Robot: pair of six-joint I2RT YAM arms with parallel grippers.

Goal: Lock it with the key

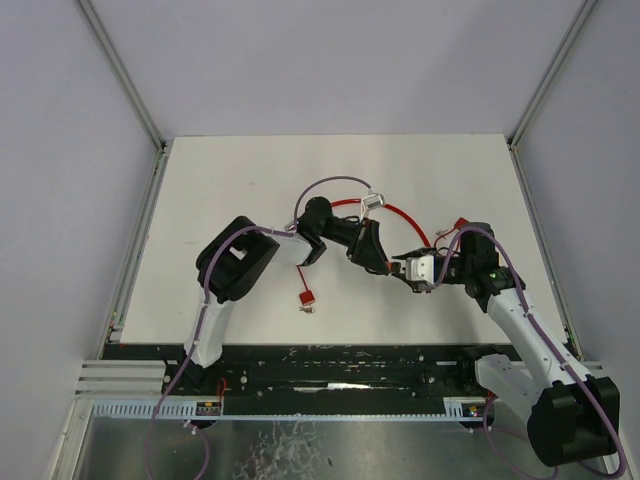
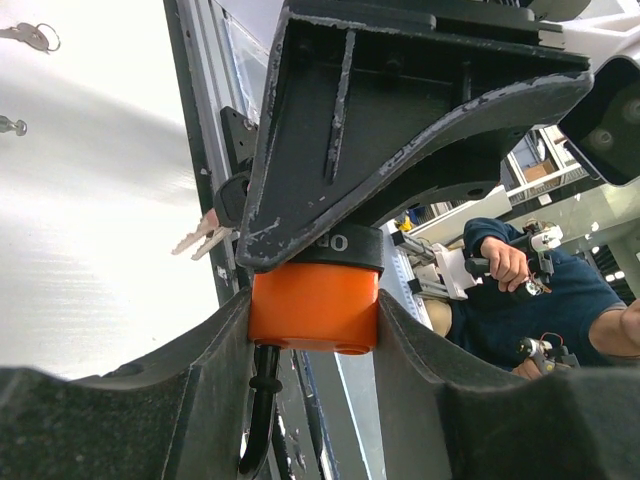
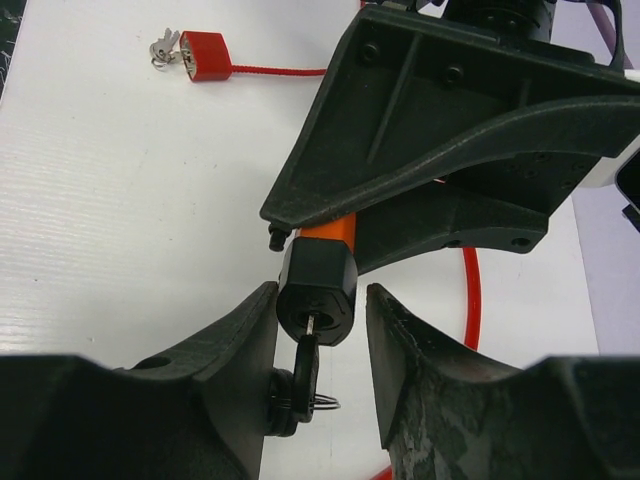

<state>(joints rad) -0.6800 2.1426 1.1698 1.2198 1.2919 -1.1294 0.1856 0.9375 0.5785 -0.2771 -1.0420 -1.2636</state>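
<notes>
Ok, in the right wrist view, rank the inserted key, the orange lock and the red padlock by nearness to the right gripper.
1. The inserted key, low in the view, between the fingers of the right gripper.
2. The orange lock, just beyond the key, centre.
3. The red padlock, far off at the upper left.

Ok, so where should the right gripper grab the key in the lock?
Grip the key by its black head, coming end-on to the keyhole face of the orange cable lock. The head sticks out between the fingers of the right gripper, seemingly edge-on to the camera, so closing should pinch its flat faces.
</notes>
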